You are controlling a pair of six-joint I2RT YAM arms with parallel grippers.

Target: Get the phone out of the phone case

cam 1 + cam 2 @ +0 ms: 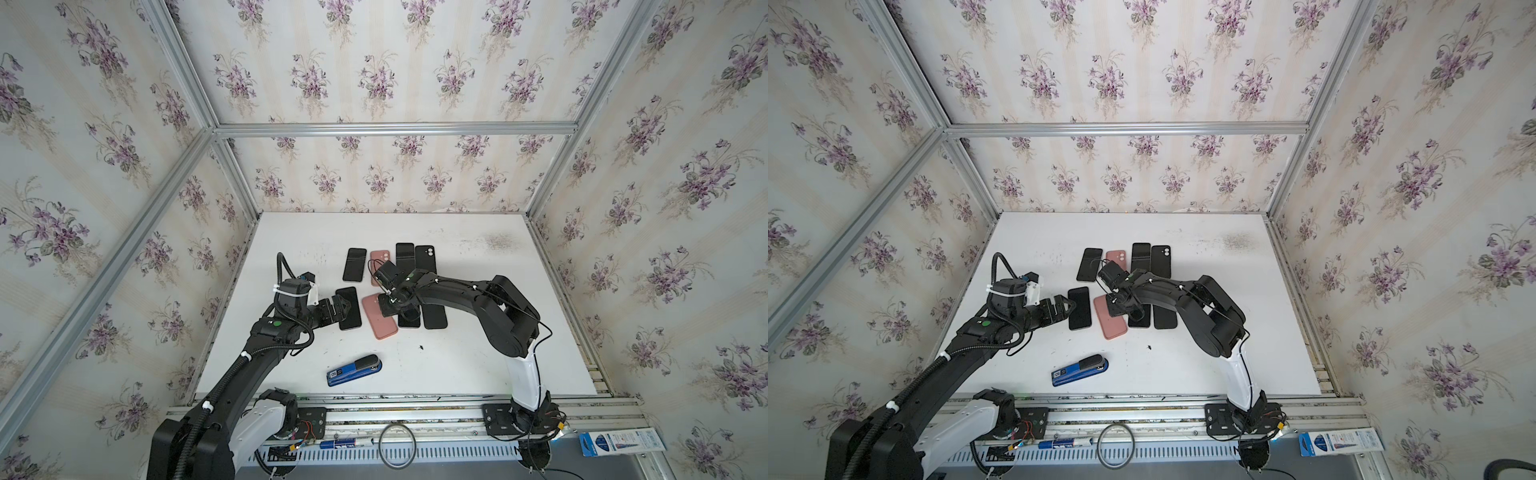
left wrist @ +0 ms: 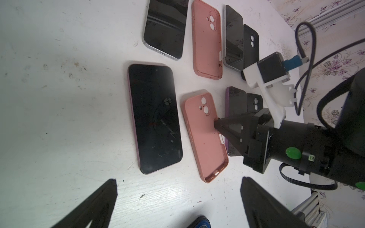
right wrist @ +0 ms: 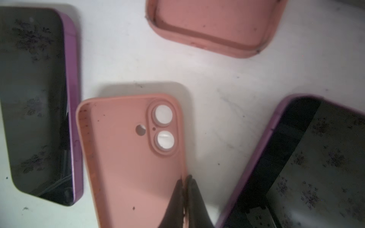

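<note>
Phones (image 1: 354,264) and cases (image 1: 380,324) crowd the worktop (image 1: 457,232) middle, gaps narrow. The far strip lies open; a blue stapler (image 1: 354,370) blocks the front.

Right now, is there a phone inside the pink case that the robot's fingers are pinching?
No, the pink case pinched by the right fingers is empty, and the white table shows through its camera holes.

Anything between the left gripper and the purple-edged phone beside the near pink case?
Nothing visible. The left gripper is open, with only bare table between it and the phone. The right gripper is off to the side, shut on the rim of the empty pink case.
</note>
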